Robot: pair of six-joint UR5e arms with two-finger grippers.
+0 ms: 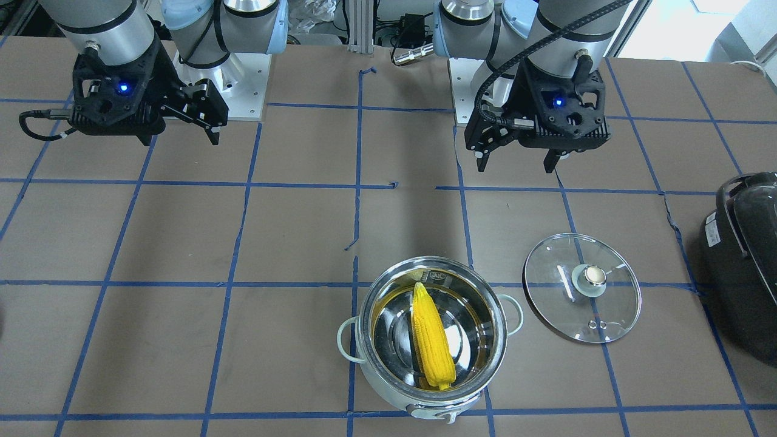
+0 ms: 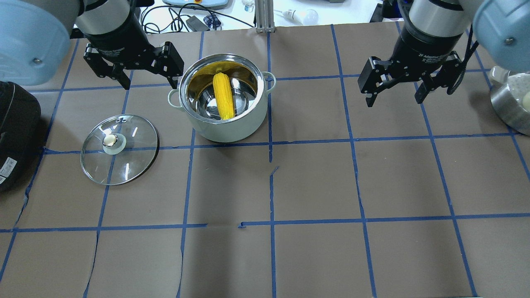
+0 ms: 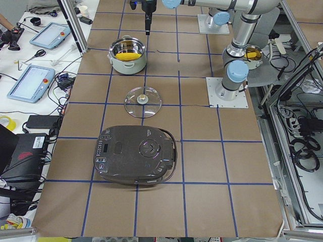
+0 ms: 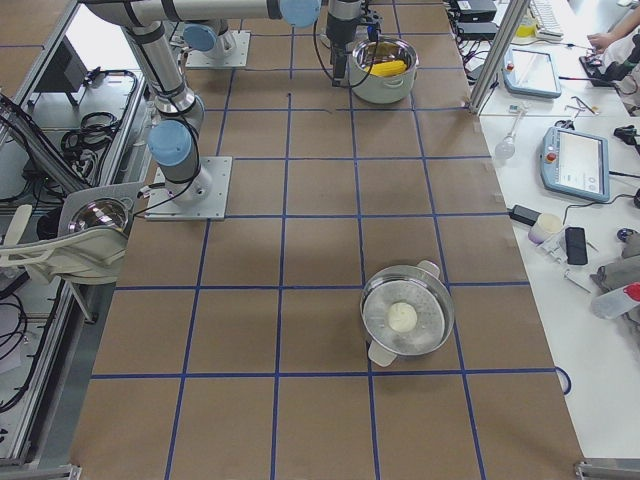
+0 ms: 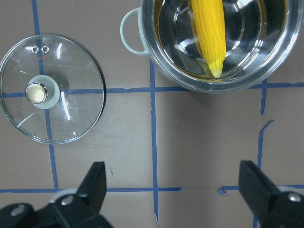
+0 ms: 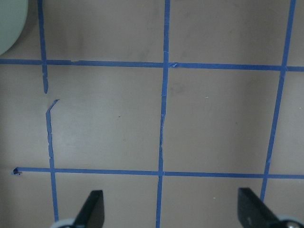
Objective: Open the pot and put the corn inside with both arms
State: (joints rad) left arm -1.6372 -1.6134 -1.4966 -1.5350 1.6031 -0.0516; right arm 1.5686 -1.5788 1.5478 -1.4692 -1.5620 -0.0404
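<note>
The pot [image 2: 232, 130] stands open at the table's far middle, and the yellow corn [image 2: 223, 96] lies inside it. The pot [image 1: 391, 400] and the corn [image 1: 432, 340] also show in the front view. The glass lid [image 2: 119, 149] lies flat on the table beside the pot, knob up. My left gripper [image 2: 150, 82] is open and empty, raised just left of the pot. Its wrist view shows the lid [image 5: 52, 88], the pot rim [image 5: 190, 71] and the corn [image 5: 209, 33] below. My right gripper [image 2: 393, 99] is open and empty, raised well to the pot's right.
A black appliance [image 2: 16, 132] sits at the table's left end, close to the lid. A second steel pot [image 4: 405, 320] with a white item inside sits at the right end. Blue tape lines grid the brown table.
</note>
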